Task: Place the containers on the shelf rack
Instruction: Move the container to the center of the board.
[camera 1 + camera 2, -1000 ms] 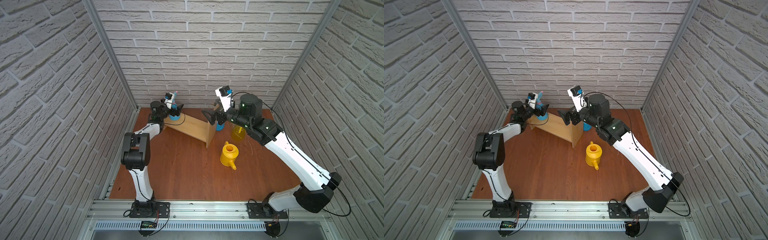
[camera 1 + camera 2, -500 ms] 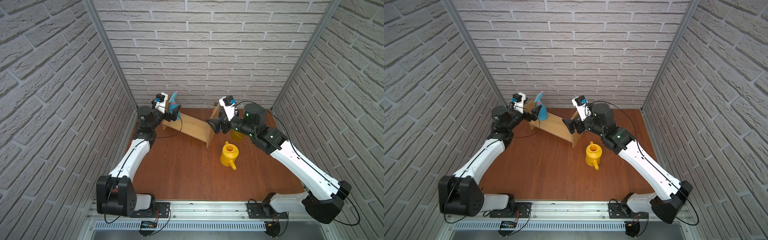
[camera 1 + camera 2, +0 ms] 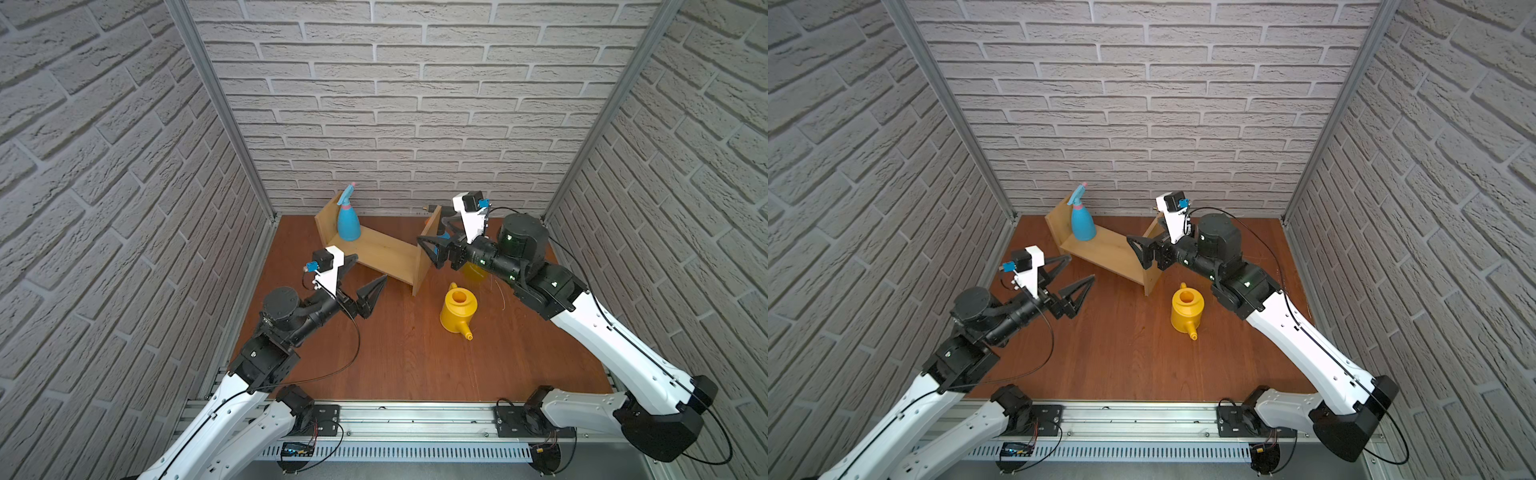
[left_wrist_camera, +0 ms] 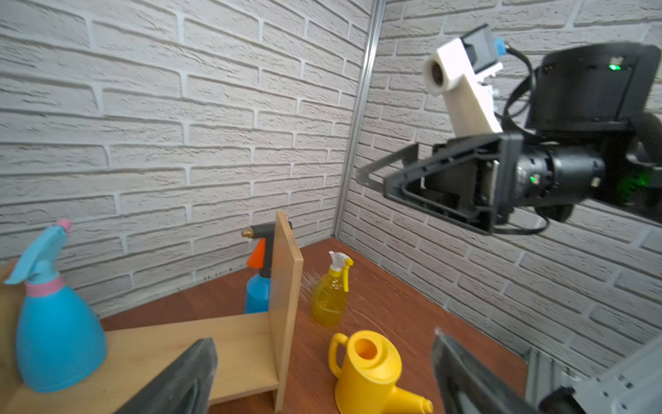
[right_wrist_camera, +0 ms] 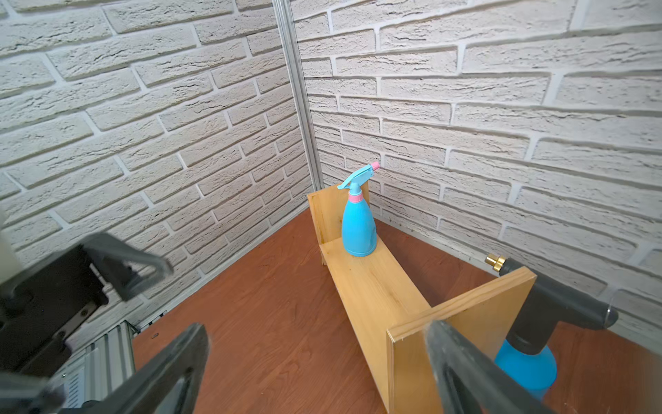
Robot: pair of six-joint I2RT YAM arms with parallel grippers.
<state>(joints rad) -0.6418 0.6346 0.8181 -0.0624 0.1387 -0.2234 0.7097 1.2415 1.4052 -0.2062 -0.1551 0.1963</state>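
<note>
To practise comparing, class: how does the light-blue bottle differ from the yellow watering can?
The light-blue bottle stands on the rack's board, while the watering can stands on the table, outside the rack. The bottle is tall and tapers to a closed trigger head, whereas the can is squat and open-topped, with a handle and spout. Both stand upright.

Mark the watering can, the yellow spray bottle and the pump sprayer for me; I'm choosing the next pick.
yellow watering can [image 3: 456,318]: in a top view, on its body below the opening.
translucent yellow spray bottle [image 4: 327,303]: left wrist view, on its body.
blue pump sprayer [image 5: 530,362]: right wrist view, on its blue tank.
</note>
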